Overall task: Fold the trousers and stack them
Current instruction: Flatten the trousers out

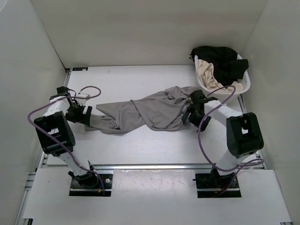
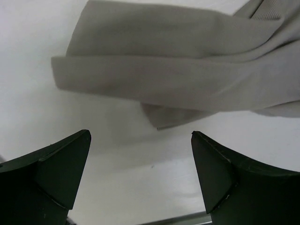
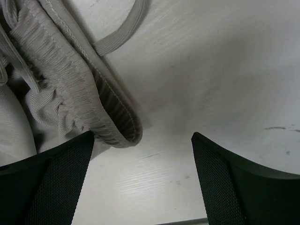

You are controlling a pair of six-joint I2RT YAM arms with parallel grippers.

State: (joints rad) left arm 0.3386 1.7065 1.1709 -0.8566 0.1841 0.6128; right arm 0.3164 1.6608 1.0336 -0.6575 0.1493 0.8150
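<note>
The trousers (image 1: 145, 112) lay crumpled across the middle of the table (image 1: 140, 150), long axis running left to right, spanning the gap between my two arms. Unfolded, nothing stacked yet.

My left end effector (image 1: 83, 115) sat at the left tip of the cloth. Jaws wide apart, nothing held. In the left wrist view the leg hems (image 2: 61, 70) lay just ahead of the fingertips, flat on the table and not between them. One leg lay over the other, with a lower hem corner (image 2: 157, 119) poking out nearest to me.

My right end effector (image 1: 189, 115) sat at the right end of the cloth. Also wide open, gripping nothing. In the right wrist view the gathered elastic waistband (image 3: 108, 117) curled just beside my one finger (image 3: 51, 178), and bare table filled most of the gap. A loose drawstring loop (image 3: 122, 33) lay further out.

So waist toward the right arm, legs toward the left arm, each end right at its nearer end effector. My judgement: the next move turns on that axis. Each arm pinches its own end, then the cloth gets pulled straight along the left-right line before any fold.

The basket (image 1: 246, 86) with the black garment (image 1: 220, 58) and cream garment (image 1: 208, 72) stood behind the right arm, apart from the trousers.
</note>
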